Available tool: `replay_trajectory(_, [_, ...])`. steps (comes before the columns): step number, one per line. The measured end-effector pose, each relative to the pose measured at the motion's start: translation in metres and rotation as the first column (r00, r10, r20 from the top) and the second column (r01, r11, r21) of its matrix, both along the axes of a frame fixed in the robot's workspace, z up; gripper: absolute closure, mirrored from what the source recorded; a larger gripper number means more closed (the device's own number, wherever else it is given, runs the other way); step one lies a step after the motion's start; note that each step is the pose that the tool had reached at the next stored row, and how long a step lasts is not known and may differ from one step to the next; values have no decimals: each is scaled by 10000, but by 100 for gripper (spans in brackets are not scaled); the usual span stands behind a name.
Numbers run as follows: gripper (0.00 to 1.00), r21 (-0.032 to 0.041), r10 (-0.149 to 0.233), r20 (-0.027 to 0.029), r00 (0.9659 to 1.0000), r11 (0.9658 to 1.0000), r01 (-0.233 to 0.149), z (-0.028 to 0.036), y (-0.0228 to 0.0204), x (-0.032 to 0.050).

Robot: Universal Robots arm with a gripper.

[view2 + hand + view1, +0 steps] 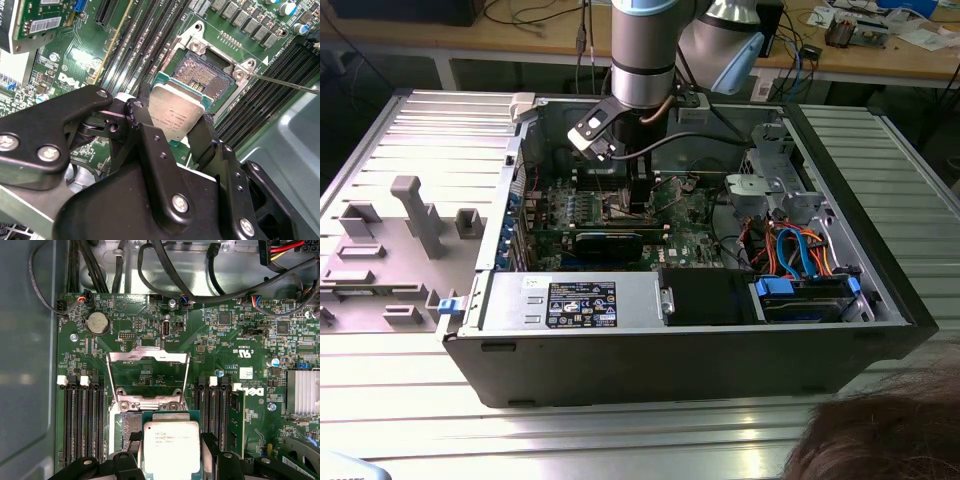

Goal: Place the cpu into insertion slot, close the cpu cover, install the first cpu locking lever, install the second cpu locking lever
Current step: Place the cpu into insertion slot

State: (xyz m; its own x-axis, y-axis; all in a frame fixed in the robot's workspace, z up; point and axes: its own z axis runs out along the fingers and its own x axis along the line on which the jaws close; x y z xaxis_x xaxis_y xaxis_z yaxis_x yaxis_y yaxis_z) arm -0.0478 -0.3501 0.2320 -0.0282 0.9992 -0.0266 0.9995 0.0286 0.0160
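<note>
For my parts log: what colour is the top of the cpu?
Silvery-grey, with a green border; the cpu shows best in the first wrist view.

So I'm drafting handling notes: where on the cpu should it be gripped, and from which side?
Grip the cpu by two opposite thin edges, coming from above its flat silvery top. It's a thin square plate, so only the edges offer parallel faces; the end effector pinches it that way over the insertion slot, underside left free.

Brushed silvery metal cpu (171, 446)
</note>
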Motion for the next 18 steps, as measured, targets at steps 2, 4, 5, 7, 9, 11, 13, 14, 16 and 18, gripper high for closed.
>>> replay_trajectory(2, [45, -13, 0, 0, 10000, 10000, 0, 0, 0, 0])
replay_trajectory(4, [45, -70, 0, -1, 10000, 10000, 0, 0, 0, 0])
replay_trajectory(5, [45, -75, 1, -2, 10000, 10000, -1, 1, -1, 0])
replay_trajectory(7, [45, -90, 0, -1, 10000, 10000, 0, 0, 0, 0])
replay_trajectory(9, [45, -96, 0, -1, 10000, 10000, 0, 0, 0, 0])
replay_trajectory(11, [45, -97, 0, -1, 10000, 10000, 0, 0, 2, 0])
replay_trajectory(13, [45, -96, 0, 0, 10000, 10000, 0, 0, 5, 0])
replay_trajectory(14, [45, -98, 0, -1, 10000, 10000, 0, -2, 6, 0])
replay_trajectory(16, [45, -96, 0, 0, 10000, 10000, 0, -3, 7, 0])
replay_trajectory(18, [45, -96, 0, -1, 10000, 10000, 0, -3, 11, 0])
